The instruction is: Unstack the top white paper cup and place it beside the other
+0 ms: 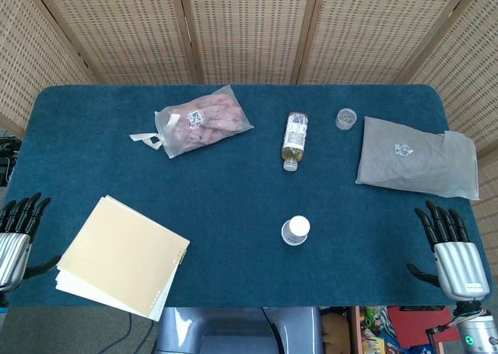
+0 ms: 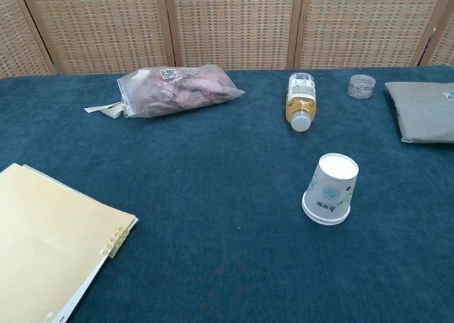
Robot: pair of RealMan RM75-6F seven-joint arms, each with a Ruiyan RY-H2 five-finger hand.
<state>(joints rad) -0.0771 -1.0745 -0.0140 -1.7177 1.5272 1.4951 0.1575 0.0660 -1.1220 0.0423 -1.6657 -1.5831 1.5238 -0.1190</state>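
Observation:
The stacked white paper cups [image 1: 296, 230] [image 2: 330, 189] stand upside down on the blue table, right of centre near the front edge, with a green print on the side. The edge of a second rim shows at the bottom of the stack. My left hand [image 1: 15, 233] is held above the table's left edge, fingers apart and empty. My right hand [image 1: 451, 249] is held above the right front corner, fingers spread and empty, well right of the cups. Neither hand shows in the chest view.
A tan notebook [image 1: 120, 257] [image 2: 42, 248] lies front left. A clear bag of pink items [image 1: 204, 120] [image 2: 177, 89] lies at the back. A small bottle [image 1: 294, 139] [image 2: 301, 99] lies on its side beyond the cups. A small jar [image 1: 346, 119] [image 2: 361, 86] and grey pouch [image 1: 416, 157] [image 2: 424, 110] sit back right.

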